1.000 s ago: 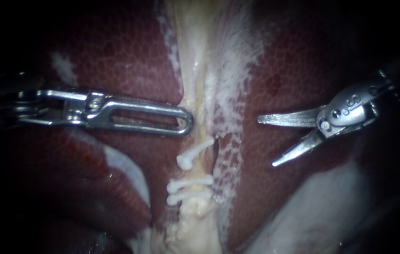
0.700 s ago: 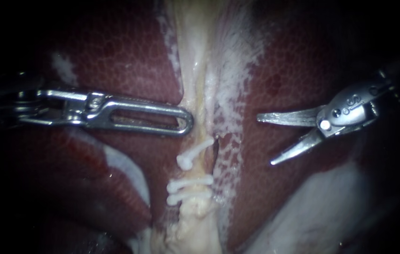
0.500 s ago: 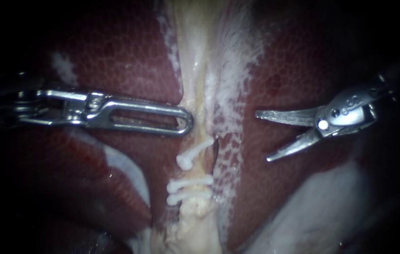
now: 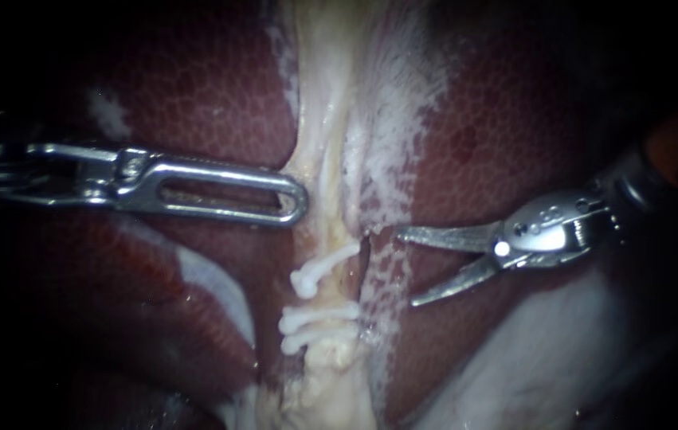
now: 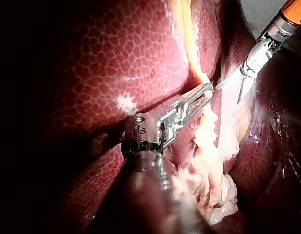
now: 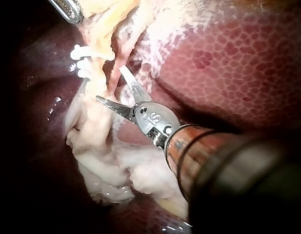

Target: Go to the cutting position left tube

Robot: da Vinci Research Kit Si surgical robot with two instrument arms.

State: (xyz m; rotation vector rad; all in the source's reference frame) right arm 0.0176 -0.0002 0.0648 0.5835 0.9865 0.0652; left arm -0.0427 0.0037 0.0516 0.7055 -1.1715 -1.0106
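1. Two instruments in view, both at the pale midline tissue lying on the liver (image 4: 195,87).
2. L instrument (image 4: 297,204): comes in from the left, slotted jaws lying together and nipping the left edge of the pale strand (image 4: 319,119), just above the top clip. Left wrist view agrees, jaw tips closed right at the strand's edge.
3. Left tube (image 4: 331,291): yellowish, continues down from that strand. It carries three white clips (image 4: 316,314), one slanted on top and two close together below. Bare stretch of tube shows b/w the top clip and the lower pair.
4. R instrument (image 4: 405,268): comes in from the right, tip is two thin blades, spread wide, nothing gripped.
5. Endoscope view: upper blade tip is just above the top clip's level, lower tip about level w/ the bare stretch. Both tips sit right of the dark slit (image 4: 366,255), at the white-netted band (image 4: 386,279). Near the left tube but apart from it, not around it.
6. Right wrist view: a pinkish strand runs b/w the open blades; can't tell if either blade touches it. Clips lie just ahead of the blades, beside the nearer tip.
7. Lumpy whitish tissue (image 6: 116,170) sits under the R instrument's jaws.
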